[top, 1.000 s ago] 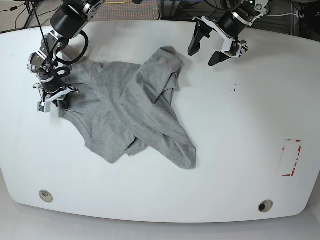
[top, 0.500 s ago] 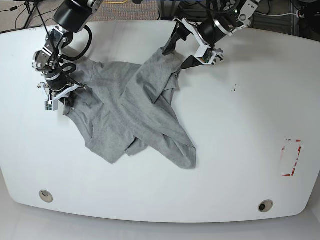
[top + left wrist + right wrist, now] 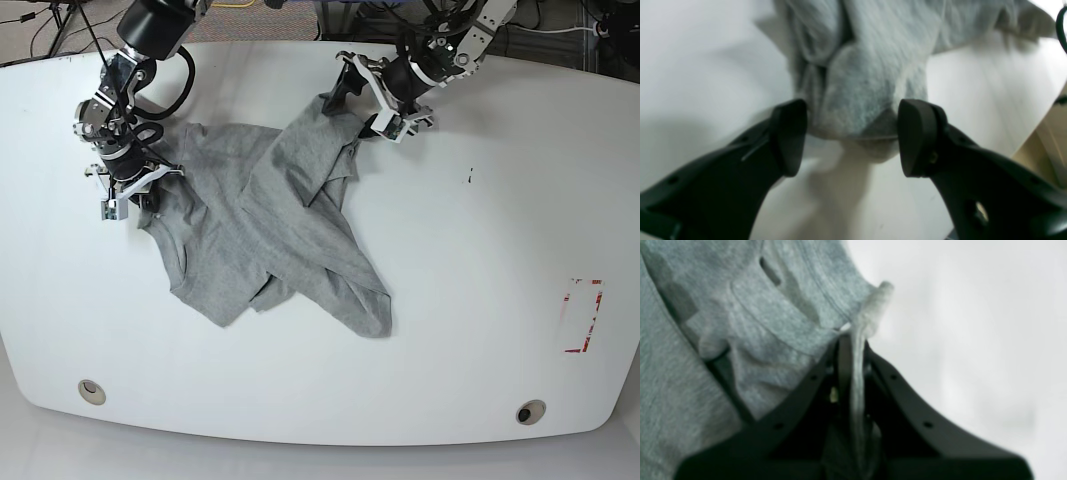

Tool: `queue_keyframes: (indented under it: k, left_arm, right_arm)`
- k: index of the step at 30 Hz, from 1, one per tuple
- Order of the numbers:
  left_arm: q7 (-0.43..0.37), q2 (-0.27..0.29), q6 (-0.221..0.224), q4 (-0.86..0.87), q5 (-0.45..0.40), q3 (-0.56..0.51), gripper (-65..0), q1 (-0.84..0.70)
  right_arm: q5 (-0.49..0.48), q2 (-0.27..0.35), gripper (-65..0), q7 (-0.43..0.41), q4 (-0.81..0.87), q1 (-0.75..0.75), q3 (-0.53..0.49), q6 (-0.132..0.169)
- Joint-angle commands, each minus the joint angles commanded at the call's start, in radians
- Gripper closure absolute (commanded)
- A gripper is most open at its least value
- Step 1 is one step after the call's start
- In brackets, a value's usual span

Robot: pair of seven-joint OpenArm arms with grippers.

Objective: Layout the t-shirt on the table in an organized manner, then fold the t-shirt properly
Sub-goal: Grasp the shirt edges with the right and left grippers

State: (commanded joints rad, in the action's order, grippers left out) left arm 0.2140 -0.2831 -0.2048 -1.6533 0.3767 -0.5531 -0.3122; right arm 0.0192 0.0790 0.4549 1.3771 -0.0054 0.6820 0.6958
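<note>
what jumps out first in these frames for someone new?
The crumpled grey t-shirt sprawled left of centre on the white table, folded over itself. Both arms work its far edges: the right end effector is clamped on a fabric edge at the shirt's left side in the base view, while the left end effector sits open, straddling a bunched corner at the top. A red-and-white tape mark stands out at the right.

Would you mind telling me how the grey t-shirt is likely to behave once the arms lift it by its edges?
The t-shirt lies crumpled and overlapped, so it will probably sag and drape rather than hold shape. The right gripper pinches just a thin hem, so it seems light, though that edge might slip. The left gripper, open around a bunched corner, may catch several layers.
</note>
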Motion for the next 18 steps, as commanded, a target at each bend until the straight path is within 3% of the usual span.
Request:
queue_keyframes:
  k: [4, 5, 7, 14, 18]
  left_arm:
    - [0.000, -0.014, 0.000, 0.031, 0.002, -0.041, -15.4, 0.038]
    - [0.012, -0.014, 0.002, 0.040, 0.002, -0.051, -7.9, 0.051]
    - [0.034, -0.012, 0.002, 0.044, 0.002, -0.052, -1.7, 0.055]
    - [0.055, -0.017, 0.002, -0.017, 0.003, -0.031, -0.3, 0.055]
    - [0.054, -0.026, 0.000, -0.117, 0.005, 0.051, -0.3, 0.006]
  right_arm:
    - [-0.002, 0.000, -0.3, 0.000, 0.017, -0.005, 0.000, 0.000]
    - [-0.002, -0.002, -0.3, 0.000, 0.032, -0.008, 0.000, 0.000]
    - [-0.002, -0.005, -0.3, 0.000, 0.048, -0.011, 0.000, 0.000]
    - [0.002, -0.041, -0.3, 0.003, 0.158, -0.032, 0.000, 0.000]
    - [-0.002, -0.058, -0.3, 0.052, 0.253, -0.044, -0.002, 0.000]
